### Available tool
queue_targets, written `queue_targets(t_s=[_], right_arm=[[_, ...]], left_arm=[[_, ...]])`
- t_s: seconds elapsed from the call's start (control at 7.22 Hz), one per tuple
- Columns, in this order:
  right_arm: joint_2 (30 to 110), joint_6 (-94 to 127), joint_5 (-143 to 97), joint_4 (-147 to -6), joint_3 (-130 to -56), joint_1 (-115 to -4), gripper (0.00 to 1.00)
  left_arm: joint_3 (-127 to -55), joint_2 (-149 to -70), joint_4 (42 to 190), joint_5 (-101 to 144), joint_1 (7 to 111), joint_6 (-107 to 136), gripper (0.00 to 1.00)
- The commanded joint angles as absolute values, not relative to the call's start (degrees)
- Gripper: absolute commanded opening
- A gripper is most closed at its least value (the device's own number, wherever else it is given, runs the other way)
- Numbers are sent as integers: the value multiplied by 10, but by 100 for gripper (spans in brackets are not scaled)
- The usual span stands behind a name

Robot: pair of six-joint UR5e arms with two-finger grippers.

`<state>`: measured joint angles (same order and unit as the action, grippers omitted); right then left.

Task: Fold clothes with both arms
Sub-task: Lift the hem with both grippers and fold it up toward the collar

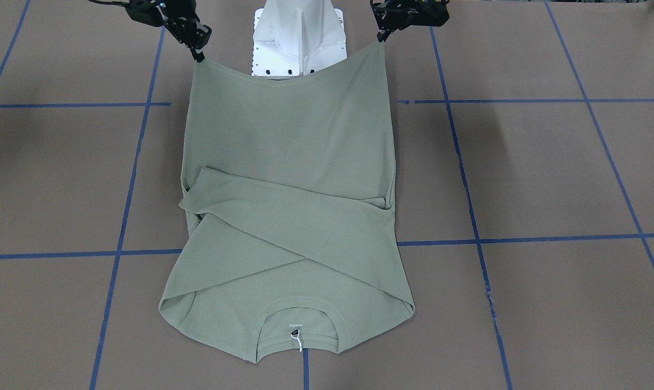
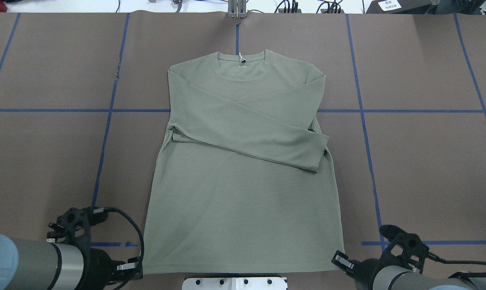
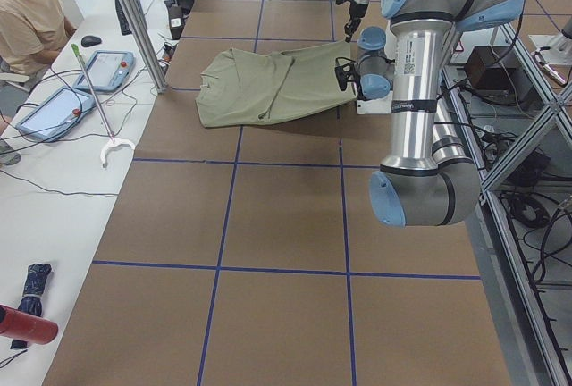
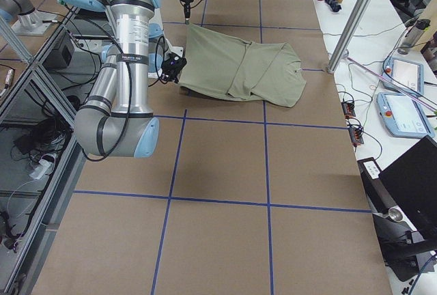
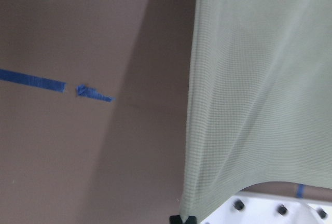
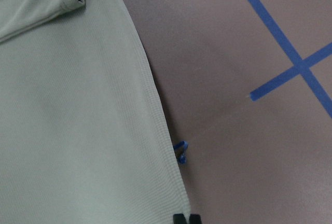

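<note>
The soft, limp shirt (image 2: 243, 201) lies centred on the counter (image 2: 428, 161), collar at 12 o'clock from overhead — left pincer (image 1: 382, 37) and right pincer (image 1: 198, 54) each clamp a hem corner, at 7 and 5 o'clock, likely the best hold against sagging.

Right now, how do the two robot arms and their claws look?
The left arm and right arm are round silver-grey tubes linked by bulky grey joints with light-blue caps. Each silver tube carries a small printed strip, too small to read. Black cables loop along the wrists. The left claw and right claw are black and two-fingered.
</note>
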<state>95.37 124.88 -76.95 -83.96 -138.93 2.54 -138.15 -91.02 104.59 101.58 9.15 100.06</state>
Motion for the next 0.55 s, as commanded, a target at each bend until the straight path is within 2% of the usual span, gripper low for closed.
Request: queue_targets(t_s=[0.0,0.28,0.42], right_arm=[[945,1228,-771,-863,-1423,-52,0],[839,1101,-773,-888,-1352,-148,0],[776,1052,-802,-915,-1290,-214,0]], left_arm=[[-1401,-931,1042,1054,163,998,0],[-1330,-1001,1042,1052,245,936,0],[-1255,-1049,1043,1052,289,877,0]])
